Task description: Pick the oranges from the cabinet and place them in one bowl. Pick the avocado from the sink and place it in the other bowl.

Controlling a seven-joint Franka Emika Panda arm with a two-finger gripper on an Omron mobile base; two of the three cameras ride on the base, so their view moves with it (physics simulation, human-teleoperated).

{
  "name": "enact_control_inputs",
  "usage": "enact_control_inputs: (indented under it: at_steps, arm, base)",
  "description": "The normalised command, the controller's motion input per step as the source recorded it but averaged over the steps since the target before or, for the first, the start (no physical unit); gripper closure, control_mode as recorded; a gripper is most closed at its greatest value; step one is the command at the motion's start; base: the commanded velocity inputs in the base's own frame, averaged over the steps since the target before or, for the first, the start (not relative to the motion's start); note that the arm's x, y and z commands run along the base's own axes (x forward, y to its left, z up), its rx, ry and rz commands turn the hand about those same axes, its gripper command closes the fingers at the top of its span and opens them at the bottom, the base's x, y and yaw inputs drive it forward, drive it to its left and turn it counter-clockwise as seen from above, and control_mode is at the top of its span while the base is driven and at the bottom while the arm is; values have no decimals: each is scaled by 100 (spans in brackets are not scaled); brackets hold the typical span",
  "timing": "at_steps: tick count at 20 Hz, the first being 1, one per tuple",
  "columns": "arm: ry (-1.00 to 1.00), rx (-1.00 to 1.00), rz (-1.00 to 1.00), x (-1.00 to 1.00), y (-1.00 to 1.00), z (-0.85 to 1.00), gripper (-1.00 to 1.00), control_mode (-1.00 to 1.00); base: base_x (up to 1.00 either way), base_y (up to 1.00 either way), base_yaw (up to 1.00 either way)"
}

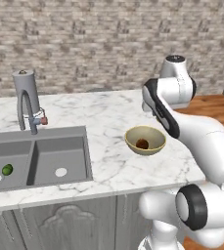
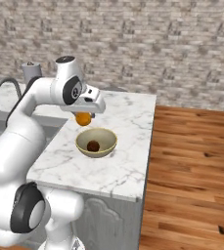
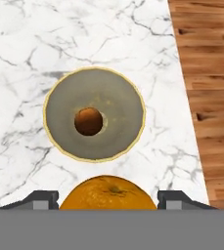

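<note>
The gripper (image 2: 83,117) hung over the marble tabletop (image 2: 128,122), clamped on a bright orange (image 3: 107,193); in the hand view the fruit sat squarely between the two dark fingertips (image 3: 45,197), which pressed it from either side. From the right base camera the held orange (image 2: 83,118) showed just under the white hand, above the tabletop and a little behind the rim of the pale yellow-beige bowl (image 2: 96,142).

Just past the gripper, and lower, that bowl (image 3: 94,114) stood upright on the tabletop near the counter's end, close to the edge that met the wooden floor (image 2: 196,166). In its bottom lay the darker, brownish orange (image 3: 88,121), resting in the centre and well clear of the rim. The same bowl (image 1: 145,140) and its brownish orange (image 1: 142,143) appeared in the left base view, partly beside the arm's forearm.

Farther to the robot's left, the grey sink (image 1: 35,158) was set into the tabletop, and the avocado (image 1: 7,169) lay on the floor of its left basin, near a round drain hole, well apart from the gripper. Behind the sink rose the arched grey faucet (image 1: 26,100) with its red-marked handle, and beyond everything stood the brick wall (image 1: 94,44).
</note>
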Motion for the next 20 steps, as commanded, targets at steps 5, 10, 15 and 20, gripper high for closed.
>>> enact_control_inputs:
  at_steps: [5, 10, 15, 20]
  arm:
    - [0, 1, 0, 23, -5, -22, 100, -100]
    - [0, 3, 0, 24, -2, -20, 100, -100]
    - [0, 3, 0, 22, -2, -21, 100, -100]
    - [0, 2, 0, 18, -1, -22, 100, -100]
  base:
    - [0, 0, 0]
    - [0, 0, 0]
    - [0, 0, 0]
    - [0, 0, 0]
